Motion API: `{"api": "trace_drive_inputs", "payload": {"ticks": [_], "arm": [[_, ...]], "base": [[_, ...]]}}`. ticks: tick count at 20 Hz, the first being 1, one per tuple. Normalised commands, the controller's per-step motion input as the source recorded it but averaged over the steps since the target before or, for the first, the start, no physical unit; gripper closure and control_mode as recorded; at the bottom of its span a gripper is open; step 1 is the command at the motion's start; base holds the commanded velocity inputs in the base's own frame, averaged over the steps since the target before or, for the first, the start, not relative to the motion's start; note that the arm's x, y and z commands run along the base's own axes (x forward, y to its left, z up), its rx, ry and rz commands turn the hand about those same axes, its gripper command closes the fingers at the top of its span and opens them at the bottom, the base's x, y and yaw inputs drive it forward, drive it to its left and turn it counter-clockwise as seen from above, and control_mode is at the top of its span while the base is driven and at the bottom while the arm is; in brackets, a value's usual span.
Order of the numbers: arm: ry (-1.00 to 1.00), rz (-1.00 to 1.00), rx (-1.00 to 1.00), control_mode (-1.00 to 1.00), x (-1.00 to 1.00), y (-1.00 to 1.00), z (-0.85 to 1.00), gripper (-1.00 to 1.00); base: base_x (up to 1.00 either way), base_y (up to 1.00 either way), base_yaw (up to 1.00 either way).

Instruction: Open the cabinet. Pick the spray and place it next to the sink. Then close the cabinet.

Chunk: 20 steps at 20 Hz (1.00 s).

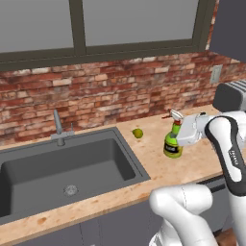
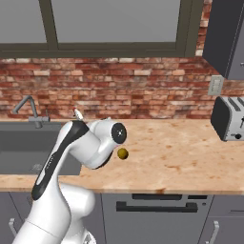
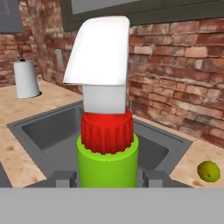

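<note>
A red brick wall [image 1: 110,91] under a dark-framed window backs a pale speckled wooden counter [image 1: 202,163]. At the far left, the dark grey sunken sink [image 1: 62,173] sits in that counter with a slim grey tap [image 1: 58,129] behind it. Just right of the basin's far corner lies a small yellow-green lime [image 1: 138,133]. Right of the lime stands the small yellow-green spray bottle with a dark label [image 1: 173,143], upright with its base on or just above the wood; which of the two I cannot tell. The white arm's two-finger gripper [image 1: 181,138] reaches in from the right and is closed around the bottle's green neck; in the hand view a dark finger [image 3: 64,178] sits on each side of it. The hold appears to keep the bottle upright for setting down beside the sink. Further right stands a dark grey toaster [image 2: 228,118], and above it a corner of the matte grey wall cupboard [image 2: 224,38], its doors' position not readable.
</note>
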Motion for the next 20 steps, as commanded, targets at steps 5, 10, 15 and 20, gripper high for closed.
{"api": "trace_drive_inputs", "payload": {"ticks": [5, 10, 15, 20], "arm": [[0.00, 0.05, 0.00, -1.00, 0.19, 0.00, -0.16, 1.00], [0.00, 0.09, 0.00, -1.00, 0.28, 0.02, -0.10, 1.00], [0.01, 0.08, -0.03, -1.00, 0.32, 0.00, 0.00, 1.00], [0.06, 0.06, -0.05, -1.00, 0.40, 0.00, -0.08, 1.00]], "base": [[0.00, 0.00, 0.00], [0.00, 0.00, 0.00], [0.00, 0.00, 0.00], [0.00, 0.00, 0.00]]}}
